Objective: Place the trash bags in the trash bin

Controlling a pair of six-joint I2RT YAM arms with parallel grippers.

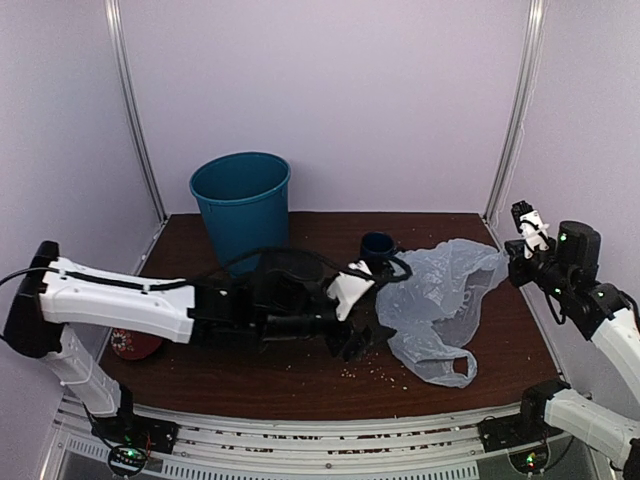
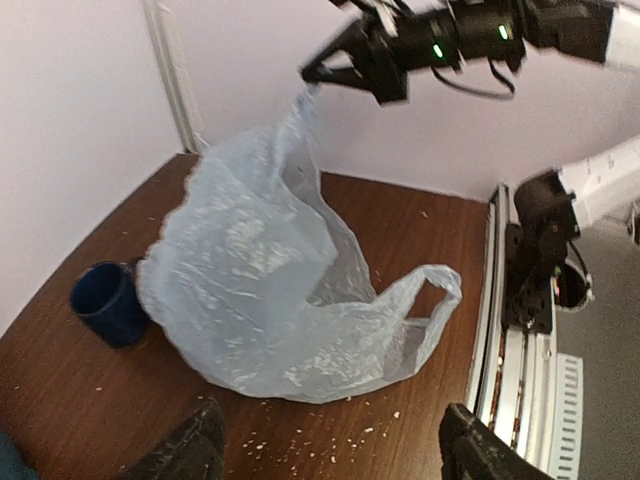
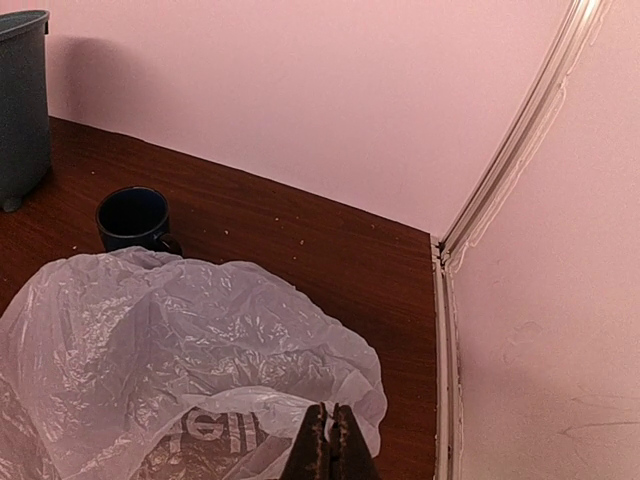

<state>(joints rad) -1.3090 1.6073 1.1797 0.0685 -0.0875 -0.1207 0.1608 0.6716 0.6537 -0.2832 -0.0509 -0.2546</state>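
Top external: right hand (image 1: 508,260) clamps trash bag (image 1: 440,290); left hand (image 1: 360,342), apart, beside it.

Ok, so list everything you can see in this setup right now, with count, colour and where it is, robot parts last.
trash bag: one, translucent pale blue-grey, right side of the table, top edge held up
trash bin: one, teal-blue, upright, back left
mug: one, dark blue, between bin and bag
round object: one, red, left edge, partly hidden under the left arm; cannot tell what it is
crumbs: many, pale, scattered near the front
table: one, dark brown wood
left claw: one, black, open, raised beside the bag, holding nothing
right claw: one, black, shut on the bag's edge, raised at the right
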